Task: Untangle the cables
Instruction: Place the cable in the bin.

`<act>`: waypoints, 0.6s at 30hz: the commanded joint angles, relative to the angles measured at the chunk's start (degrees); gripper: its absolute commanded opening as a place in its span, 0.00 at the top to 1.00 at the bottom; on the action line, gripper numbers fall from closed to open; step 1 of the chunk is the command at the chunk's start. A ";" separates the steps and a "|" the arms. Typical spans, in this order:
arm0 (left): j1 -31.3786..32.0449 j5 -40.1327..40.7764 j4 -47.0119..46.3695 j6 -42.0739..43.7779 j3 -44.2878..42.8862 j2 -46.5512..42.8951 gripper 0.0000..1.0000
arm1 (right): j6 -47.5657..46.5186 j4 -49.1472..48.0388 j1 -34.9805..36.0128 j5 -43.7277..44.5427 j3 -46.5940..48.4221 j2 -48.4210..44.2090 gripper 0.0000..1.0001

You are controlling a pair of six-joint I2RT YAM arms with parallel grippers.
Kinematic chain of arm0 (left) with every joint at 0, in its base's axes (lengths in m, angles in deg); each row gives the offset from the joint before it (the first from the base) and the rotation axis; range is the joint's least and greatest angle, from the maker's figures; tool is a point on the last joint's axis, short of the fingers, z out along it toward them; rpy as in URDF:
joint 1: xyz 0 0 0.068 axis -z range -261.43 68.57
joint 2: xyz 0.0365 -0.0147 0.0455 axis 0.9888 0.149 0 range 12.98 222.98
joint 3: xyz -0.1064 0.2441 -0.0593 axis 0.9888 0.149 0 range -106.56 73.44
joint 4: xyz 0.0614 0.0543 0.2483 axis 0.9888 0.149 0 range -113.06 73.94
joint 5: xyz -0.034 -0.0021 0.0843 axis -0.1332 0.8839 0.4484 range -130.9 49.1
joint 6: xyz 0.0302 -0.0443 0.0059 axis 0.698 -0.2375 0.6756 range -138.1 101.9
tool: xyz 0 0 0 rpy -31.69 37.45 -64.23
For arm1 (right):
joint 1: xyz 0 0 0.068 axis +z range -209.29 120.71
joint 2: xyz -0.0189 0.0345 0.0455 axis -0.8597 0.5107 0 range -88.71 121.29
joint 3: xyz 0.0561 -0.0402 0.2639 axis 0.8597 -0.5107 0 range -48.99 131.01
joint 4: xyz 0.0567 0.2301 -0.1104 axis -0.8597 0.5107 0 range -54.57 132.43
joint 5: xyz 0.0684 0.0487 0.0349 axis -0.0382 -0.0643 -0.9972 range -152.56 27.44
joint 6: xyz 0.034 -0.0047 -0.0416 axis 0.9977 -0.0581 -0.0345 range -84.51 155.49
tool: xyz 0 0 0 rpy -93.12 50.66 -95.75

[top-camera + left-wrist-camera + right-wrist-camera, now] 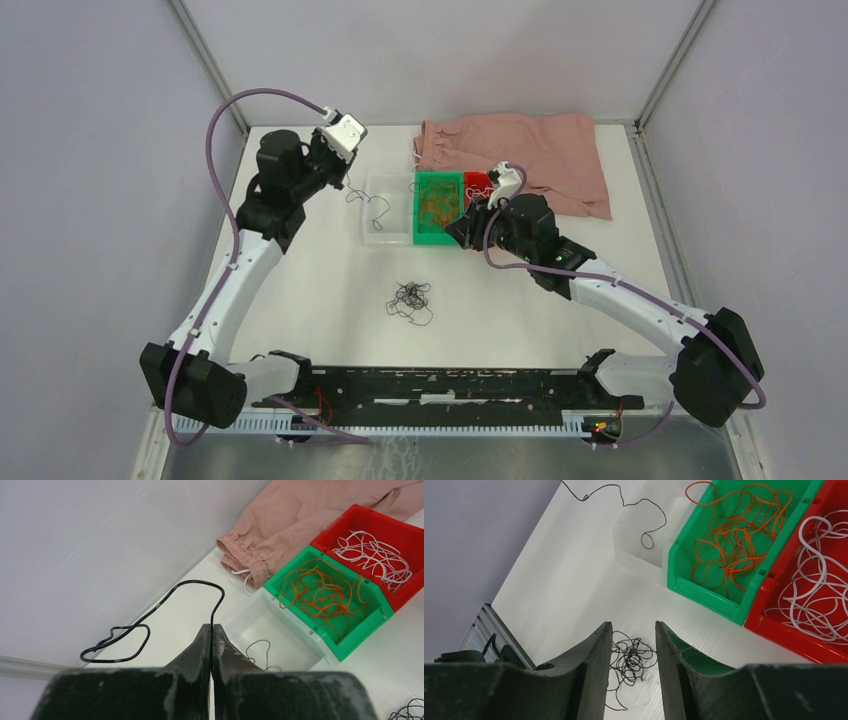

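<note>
- The tangle (630,660) of black wires lies on the table (574,580), straight ahead of the right gripper (631,630) and framed between its fingers. In the top view it sits toward the near edge from the bins. It is near that gripper and well apart from the left one, so the right arm is nearer.
- Right gripper: jaws apart, nothing between them.
- The tangle is a roundish clump with no clear long axis (a few loose ends curl out of it), so I judge that the approach angle matters little.
- Left gripper (212,630): clamped on one black wire (165,597), held up beside the clear bin (280,630). One end loops free beyond the fingertips and the other hangs down over the bin. I cannot tell whether it touches the bin floor.
- Green bin (365,630): orange wires (320,592).
- Red bin (340,527): white wires (375,555).
- Clear bin: only that hanging end shows in it.
- A pink cloth (310,510) lies behind the bins.
</note>
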 commanded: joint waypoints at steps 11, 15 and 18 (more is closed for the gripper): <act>1.77 -3.74 -1.63 -8.42 -8.55 12.65 0.97 | 0.34 -2.42 -0.30 -0.27 -0.76 -0.86 0.57; 2.29 -4.64 -2.12 -12.73 -10.83 16.89 0.97 | 0.31 -2.96 -0.77 0.09 -1.16 -0.66 0.58; 2.41 -6.07 -3.07 -16.69 -11.78 19.85 0.97 | 0.38 -3.08 -1.54 -0.03 -1.13 -0.16 0.58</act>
